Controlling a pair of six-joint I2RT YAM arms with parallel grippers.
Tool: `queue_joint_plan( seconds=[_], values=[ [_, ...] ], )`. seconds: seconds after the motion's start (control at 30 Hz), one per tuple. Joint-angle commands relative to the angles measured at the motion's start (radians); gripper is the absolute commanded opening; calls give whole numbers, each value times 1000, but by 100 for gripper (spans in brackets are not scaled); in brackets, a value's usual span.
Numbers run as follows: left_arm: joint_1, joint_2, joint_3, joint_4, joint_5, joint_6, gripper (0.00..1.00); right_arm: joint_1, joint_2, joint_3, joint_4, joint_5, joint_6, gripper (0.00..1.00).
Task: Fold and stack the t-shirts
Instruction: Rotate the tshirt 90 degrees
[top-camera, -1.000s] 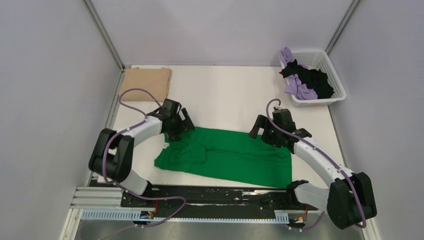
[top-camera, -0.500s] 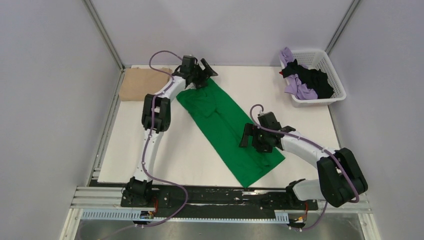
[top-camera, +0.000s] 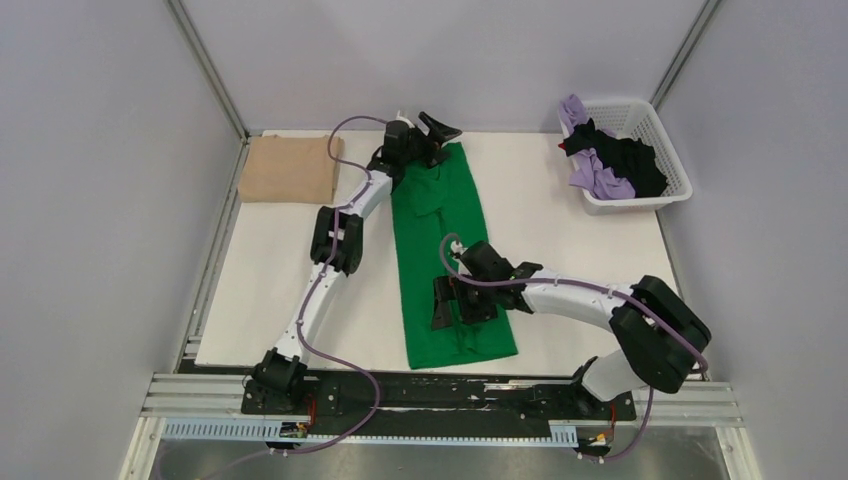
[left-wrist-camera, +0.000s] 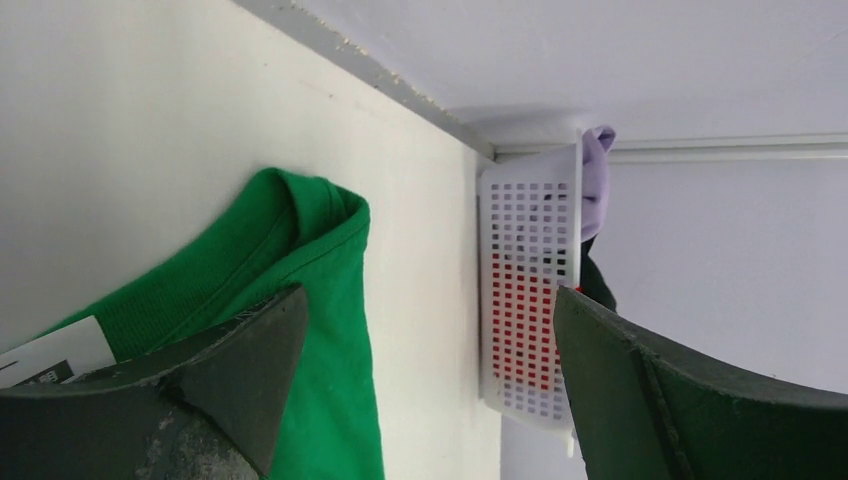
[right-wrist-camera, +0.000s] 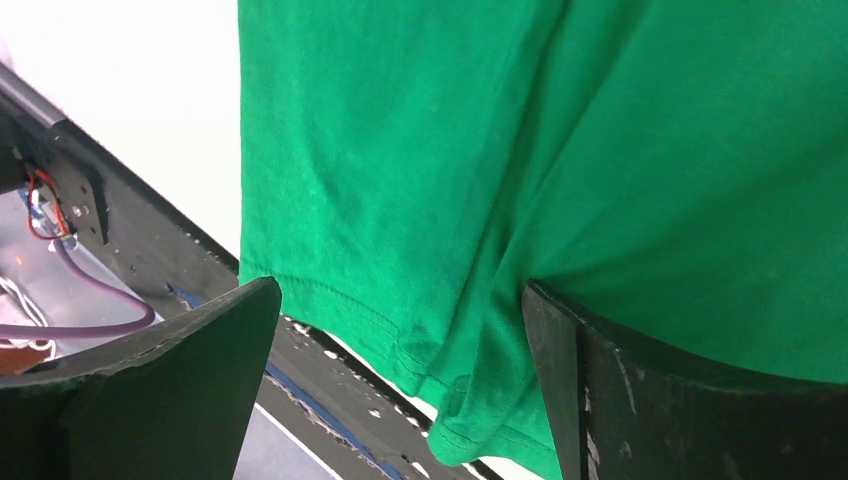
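The collar of a bright green cotton t-shirt (left-wrist-camera: 300, 290), with its white label (left-wrist-camera: 55, 355), lies on the white tabletop (left-wrist-camera: 150, 120) beneath the left gripper (left-wrist-camera: 430, 305), whose fingers stand wide apart. Beyond, a white plastic lattice basket (left-wrist-camera: 525, 300) holds lilac cloth (left-wrist-camera: 597, 180).

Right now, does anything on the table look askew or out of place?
The green t-shirt lies folded into a long strip, rumpled near its collar, and a lilac t-shirt droops over the basket rim.
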Motion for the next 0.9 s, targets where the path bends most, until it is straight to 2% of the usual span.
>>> queue_joint_plan(
  seconds=[0.0,0.1,0.2,0.3,0.43,0.57,0.7,0.87],
  values=[
    [-23,115,9,35,-110,-43,100,70,88,31,76,-77,-22,100],
    [-34,107,-7,89,-119,-22,100,81,165,71,126,-97,-30,100],
    [-47,99,-9,70,-115,17,100,85,242,126,147,-104,-32,100],
    [-49,79,-30,53,-129,31,100,88,253,161,120,-62,-35,100],
    [-48,57,-33,57,-116,15,100,104,159,152,118,-27,-48,100],
    [-55,-18,-67,57,-103,60,100,125,43,126,172,-37,-81,100],
    [-67,-137,-119,16,-94,151,100,132,-77,67,261,-1,-83,100],
    [-69,-317,-200,-15,-52,263,100,133,-249,6,276,34,-78,100]
  ],
)
